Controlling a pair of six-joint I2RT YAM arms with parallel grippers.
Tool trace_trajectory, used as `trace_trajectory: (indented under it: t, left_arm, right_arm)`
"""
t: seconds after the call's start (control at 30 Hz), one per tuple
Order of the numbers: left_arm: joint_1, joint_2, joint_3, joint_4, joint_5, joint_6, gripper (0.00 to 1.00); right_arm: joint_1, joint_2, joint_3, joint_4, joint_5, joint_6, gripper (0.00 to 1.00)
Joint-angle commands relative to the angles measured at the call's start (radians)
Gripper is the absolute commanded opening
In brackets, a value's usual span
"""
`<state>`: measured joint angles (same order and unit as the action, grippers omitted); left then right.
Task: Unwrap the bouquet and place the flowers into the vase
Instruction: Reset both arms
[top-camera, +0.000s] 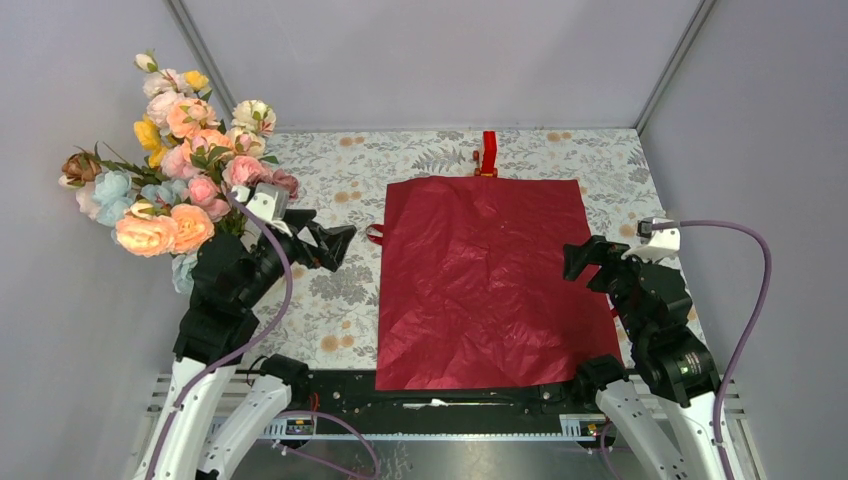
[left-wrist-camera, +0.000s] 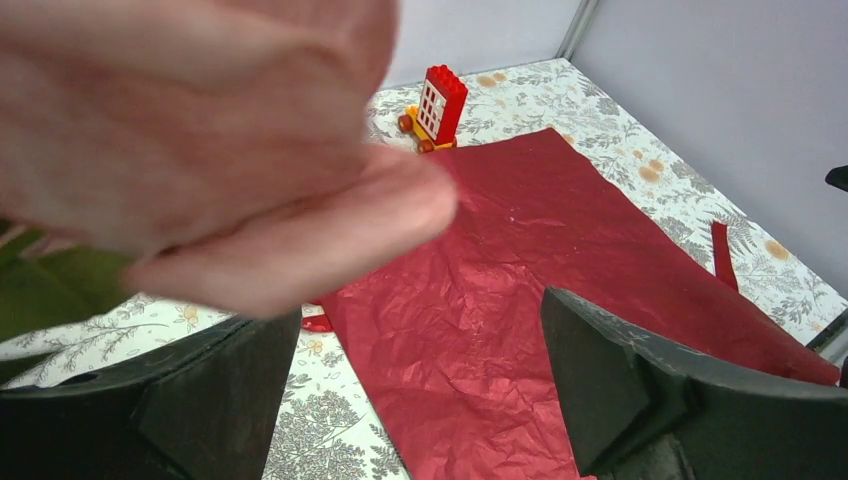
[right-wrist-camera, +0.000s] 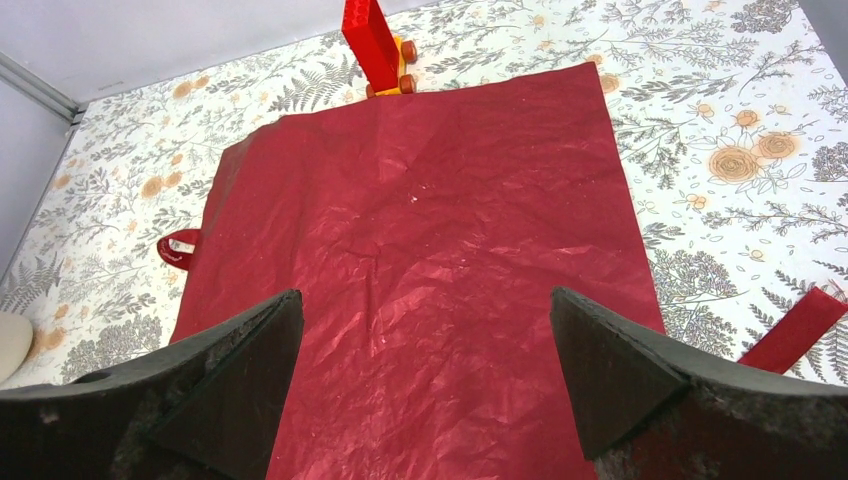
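Note:
The bouquet's dark red wrapping paper (top-camera: 480, 280) lies unfolded and flat on the table, with nothing on it. Pale blue flowers (top-camera: 110, 190) and a brownish one (top-camera: 80, 165) stand upright in the big bunch at the far left. The vase is hidden behind the blooms and my left arm. My left gripper (top-camera: 335, 250) hangs open beside that bunch, left of the paper's left edge (left-wrist-camera: 420, 320); a blurred pink petal (left-wrist-camera: 200, 120) covers much of its view. My right gripper (top-camera: 578, 262) is open over the paper's right side (right-wrist-camera: 425, 295), holding nothing.
Large peach, pink and yellow roses (top-camera: 185, 140) fill the back left corner. A red toy block on wheels (top-camera: 488, 152) stands just beyond the paper's far edge. A red ribbon loop (right-wrist-camera: 178, 248) lies at the paper's left edge and a ribbon strip (right-wrist-camera: 795, 330) at its right.

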<state>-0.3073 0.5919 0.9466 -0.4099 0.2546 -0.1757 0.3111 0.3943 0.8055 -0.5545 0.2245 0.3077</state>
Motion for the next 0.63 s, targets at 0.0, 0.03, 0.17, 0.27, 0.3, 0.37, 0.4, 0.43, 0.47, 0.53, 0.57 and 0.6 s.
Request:
trace_trajectory:
  t: [0.0, 0.03, 0.17, 0.27, 0.3, 0.37, 0.4, 0.43, 0.47, 0.53, 0.57, 0.6]
  left_arm:
    - [-0.004, -0.05, -0.05, 0.108, -0.052, -0.041, 0.99]
    - [-0.004, -0.057, -0.059, 0.108, -0.066, -0.044, 0.99]
    - [-0.004, -0.072, -0.085, 0.112, -0.108, -0.05, 0.99]
    - [-0.004, -0.09, -0.091, 0.123, -0.122, -0.046, 0.99]
    - [-0.003, -0.096, -0.093, 0.127, -0.123, -0.044, 0.99]
    - [-0.004, -0.102, -0.096, 0.129, -0.123, -0.042, 0.99]
    - [-0.004, -0.104, -0.098, 0.129, -0.122, -0.041, 0.99]
    - [-0.004, -0.105, -0.099, 0.129, -0.115, -0.034, 0.99]
    - [-0.004, -0.108, -0.1, 0.128, -0.108, -0.027, 0.99]
    - [-0.004, -0.11, -0.099, 0.125, -0.11, -0.024, 0.99]
    - [-0.004, -0.11, -0.098, 0.123, -0.114, -0.024, 0.99]
    - [-0.004, -0.111, -0.098, 0.123, -0.12, -0.024, 0.99]
  right_arm:
    - [-0.004, -0.011, -0.004, 0.056, 0.024, -0.028, 1.0]
    - [-0.005, -0.012, -0.004, 0.056, 0.024, -0.029, 1.0]
    - [-0.005, -0.014, -0.008, 0.054, 0.024, -0.031, 1.0]
    - [-0.004, -0.015, -0.013, 0.056, 0.026, -0.031, 1.0]
    - [-0.004, -0.015, -0.014, 0.058, 0.026, -0.03, 1.0]
    - [-0.006, -0.017, -0.018, 0.062, 0.023, -0.03, 1.0]
    - [-0.004, -0.016, -0.018, 0.064, 0.023, -0.029, 1.0]
    - [-0.004, -0.016, -0.017, 0.064, 0.021, -0.029, 1.0]
    - [-0.005, -0.016, -0.017, 0.064, 0.021, -0.029, 1.0]
    - [-0.005, -0.016, -0.016, 0.064, 0.021, -0.03, 1.0]
    - [-0.004, -0.015, -0.016, 0.064, 0.02, -0.029, 1.0]
    - [-0.004, -0.016, -0.017, 0.065, 0.019, -0.029, 1.0]
